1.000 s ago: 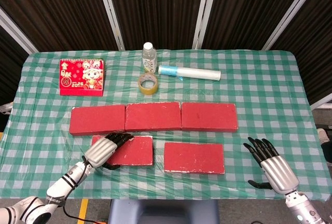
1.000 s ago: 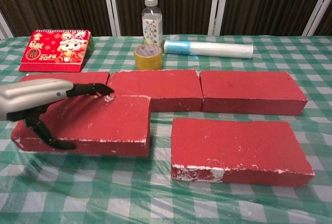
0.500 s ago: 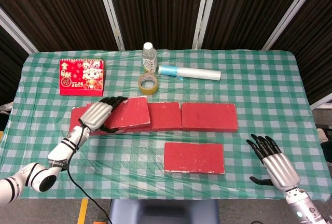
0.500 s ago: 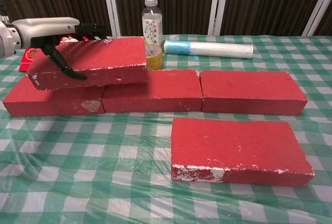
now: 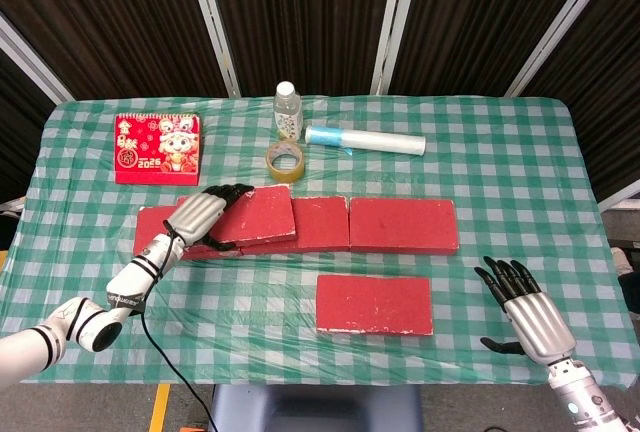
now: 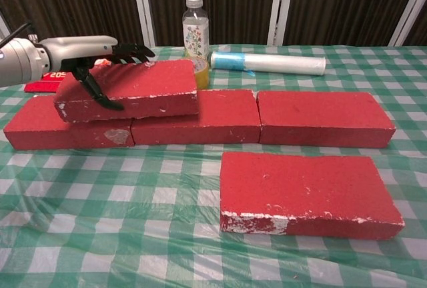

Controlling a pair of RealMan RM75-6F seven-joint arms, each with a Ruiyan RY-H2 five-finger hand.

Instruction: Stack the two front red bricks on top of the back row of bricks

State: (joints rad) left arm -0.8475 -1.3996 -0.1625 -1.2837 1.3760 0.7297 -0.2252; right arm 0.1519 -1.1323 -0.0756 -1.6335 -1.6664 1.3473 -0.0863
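Three red bricks form the back row (image 5: pixel 400 223) (image 6: pixel 320 118) across the table's middle. My left hand (image 5: pixel 197 218) (image 6: pixel 90 51) grips a fourth red brick (image 5: pixel 255 215) (image 6: pixel 137 88), held slightly tilted on top of the left and middle back bricks. Another red brick (image 5: pixel 375 304) (image 6: pixel 307 193) lies flat at the front, right of centre. My right hand (image 5: pixel 525 307) hovers open over the table's front right, fingers spread, well apart from that brick; the chest view does not show it.
Behind the bricks stand a clear bottle (image 5: pixel 287 110) (image 6: pixel 195 29), a yellow tape roll (image 5: pixel 285 162), a rolled plastic sheet (image 5: pixel 365 139) (image 6: pixel 268 63) and a red calendar (image 5: pixel 157 148). A green checked cloth (image 5: pixel 520 182) covers the table.
My left hand lifted the front left brick off the table, carried it back over the row, and has now lowered it onto the left and middle back bricks. The right hand drifted slightly.
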